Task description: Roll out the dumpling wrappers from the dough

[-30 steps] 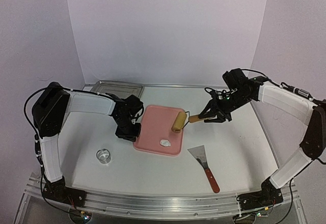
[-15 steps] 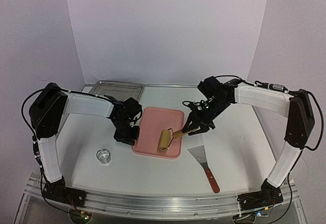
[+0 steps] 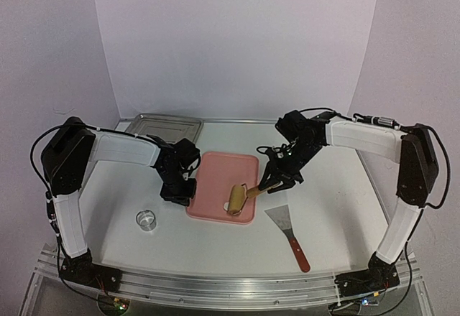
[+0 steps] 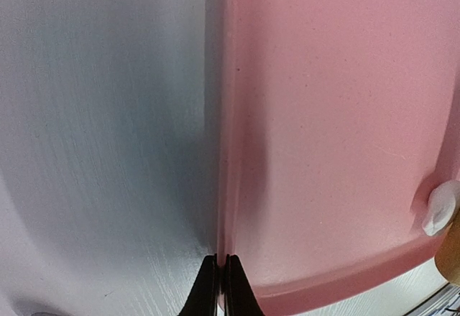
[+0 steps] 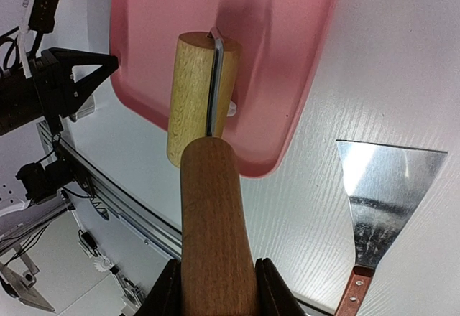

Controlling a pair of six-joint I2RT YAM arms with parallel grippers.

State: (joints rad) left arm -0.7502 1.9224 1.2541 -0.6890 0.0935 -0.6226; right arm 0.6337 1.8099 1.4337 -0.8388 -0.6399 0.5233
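A pink board lies mid-table. My left gripper is shut on the board's left rim, its fingers pinching the edge. My right gripper is shut on the brown handle of a wooden roller. The roller's pale drum rests on the board's near right corner, on top of the dough. Only a white bit of dough peeks out beside the drum, also seen as a small white lump in the left wrist view. No dumpling wrappers are in view.
A metal scraper with a red handle lies right of the board, close to the roller. A small metal ring cutter stands at the near left. A steel tray sits at the back left.
My right gripper has pulled the roller from the board's right edge toward the near corner, onto the dough lump, which is now mostly covered. The left gripper has stayed put.
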